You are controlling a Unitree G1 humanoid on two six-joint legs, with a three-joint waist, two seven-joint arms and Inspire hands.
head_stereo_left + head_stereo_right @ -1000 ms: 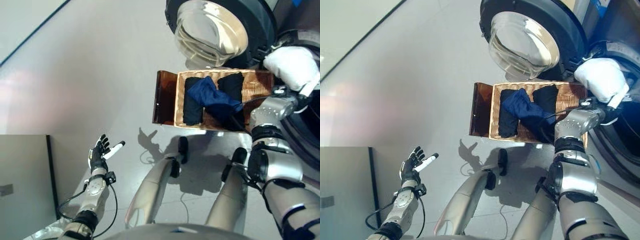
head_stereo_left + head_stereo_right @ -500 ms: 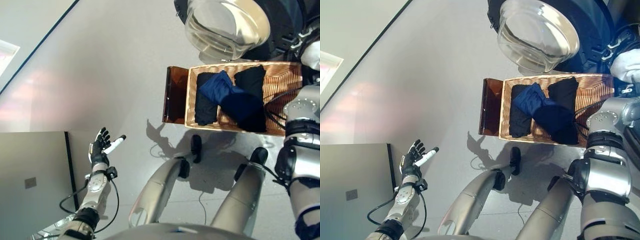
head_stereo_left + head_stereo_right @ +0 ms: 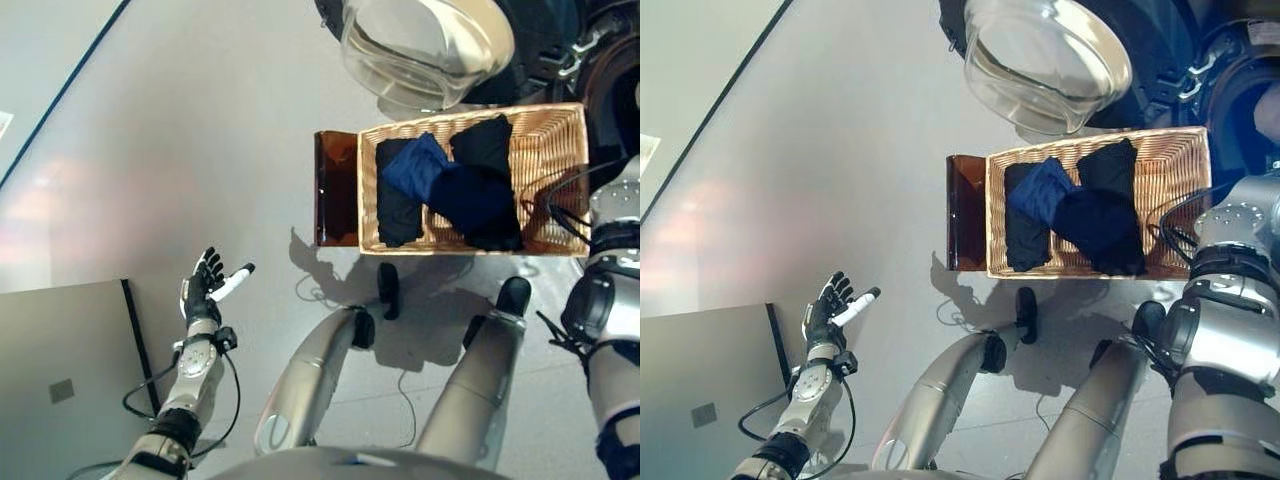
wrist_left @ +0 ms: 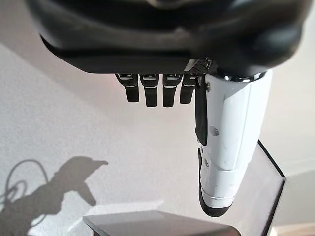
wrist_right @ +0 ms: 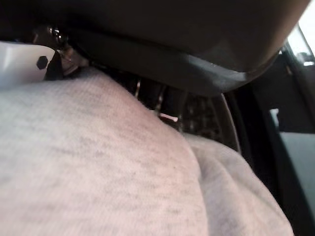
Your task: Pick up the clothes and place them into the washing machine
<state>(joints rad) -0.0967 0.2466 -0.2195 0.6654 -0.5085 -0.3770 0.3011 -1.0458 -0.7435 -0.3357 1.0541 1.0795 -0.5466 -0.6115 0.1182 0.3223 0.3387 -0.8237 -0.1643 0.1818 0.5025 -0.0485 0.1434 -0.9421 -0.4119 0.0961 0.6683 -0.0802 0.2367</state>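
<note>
A wicker basket (image 3: 552, 170) holds a navy garment (image 3: 415, 165) and black garments (image 3: 480, 200). It rests on a dark brown box (image 3: 335, 190) below the washing machine's open glass door (image 3: 425, 45). In the right wrist view my right hand (image 5: 162, 39) is curled on a pale grey garment (image 5: 98, 162) pressed against its palm, with the dark inside of the machine (image 5: 275, 123) beyond. My right arm (image 3: 612, 250) reaches up at the right edge by the machine's opening (image 3: 610, 90). My left hand (image 3: 205, 292) is open and empty, out over the floor at the lower left, with its fingers (image 4: 147, 91) straight.
A grey panel (image 3: 60, 370) lies at the lower left next to my left hand. Bare grey floor (image 3: 180, 150) stretches left of the box and the machine door.
The camera has shifted. My right hand and the pale garment, seen at the machine's opening a second ago, have gone out past the right edge. My left hand has stayed out and open.
</note>
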